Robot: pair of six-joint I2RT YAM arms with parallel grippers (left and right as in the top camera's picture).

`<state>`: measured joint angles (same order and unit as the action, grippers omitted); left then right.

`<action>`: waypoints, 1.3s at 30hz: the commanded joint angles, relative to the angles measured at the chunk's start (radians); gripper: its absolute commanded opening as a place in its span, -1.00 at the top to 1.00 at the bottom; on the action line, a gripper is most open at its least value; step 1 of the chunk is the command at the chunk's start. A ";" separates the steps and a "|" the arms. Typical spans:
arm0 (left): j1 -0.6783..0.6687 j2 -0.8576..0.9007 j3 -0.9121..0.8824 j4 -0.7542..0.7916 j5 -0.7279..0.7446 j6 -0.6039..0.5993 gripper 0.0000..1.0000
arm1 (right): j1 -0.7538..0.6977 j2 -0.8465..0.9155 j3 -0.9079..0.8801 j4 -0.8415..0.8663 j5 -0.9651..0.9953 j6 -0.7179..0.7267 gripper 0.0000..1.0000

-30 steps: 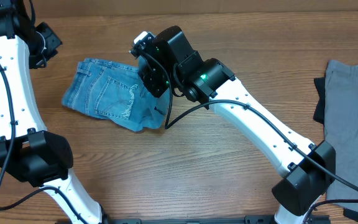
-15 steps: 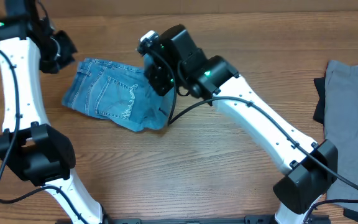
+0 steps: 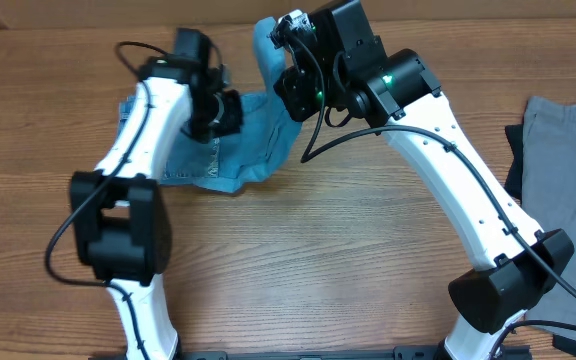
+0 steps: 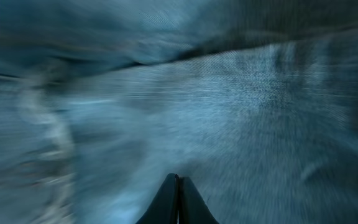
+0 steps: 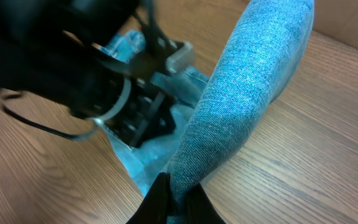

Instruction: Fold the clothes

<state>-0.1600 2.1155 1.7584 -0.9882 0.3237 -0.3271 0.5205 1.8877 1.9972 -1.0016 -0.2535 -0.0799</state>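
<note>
Fold step: right gripper [image 5: 178, 198] clamped on a raised fold of the light blue denim jeans [image 5: 247, 93]; the rest lies below on the brown wooden table [image 5: 303, 143]. The left gripper [image 4: 178, 198] is pressed together just over the denim. Best carry the fold across evenly, with the left pinning the crease.

A wooden table [image 3: 298, 270] filled nearly the whole overhead view, its top a mid-brown laminate with grain running left to right. Along the upper edge of that frame ran a paler tan strip [image 3: 488, 8]; whether it was wall or board could not be told. At the right edge of the frame a grey cloth [image 3: 568, 200] lay flat on the wood, with a dark cloth [image 3: 514, 160] touching its left side. The light was even and soft.
</note>
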 commanded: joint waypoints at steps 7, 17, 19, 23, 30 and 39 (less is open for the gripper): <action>-0.116 0.213 -0.019 0.116 0.017 -0.092 0.92 | -0.153 -0.029 0.040 -0.039 -0.115 -0.116 0.93; -0.189 0.213 0.031 0.267 0.089 -0.135 0.92 | -0.247 -0.031 0.041 -0.082 -0.175 -0.237 0.93; -0.189 0.212 0.073 0.260 0.089 -0.138 0.92 | -0.234 -0.031 0.041 -0.098 -0.198 -0.267 0.92; -0.174 0.212 0.171 0.206 0.094 -0.137 0.92 | -0.185 -0.031 0.040 -0.113 -0.203 -0.291 0.92; -0.056 0.201 0.517 -0.100 0.032 -0.084 0.92 | -0.047 -0.029 0.031 -0.104 -0.204 -0.291 0.92; 0.192 0.148 0.729 -0.349 -0.072 -0.032 0.92 | 0.120 0.021 -0.012 -0.022 -0.192 -0.240 0.92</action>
<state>-0.0574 2.3188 2.4329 -1.2938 0.2981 -0.4160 0.5880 1.8900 1.9926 -1.0706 -0.4198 -0.3569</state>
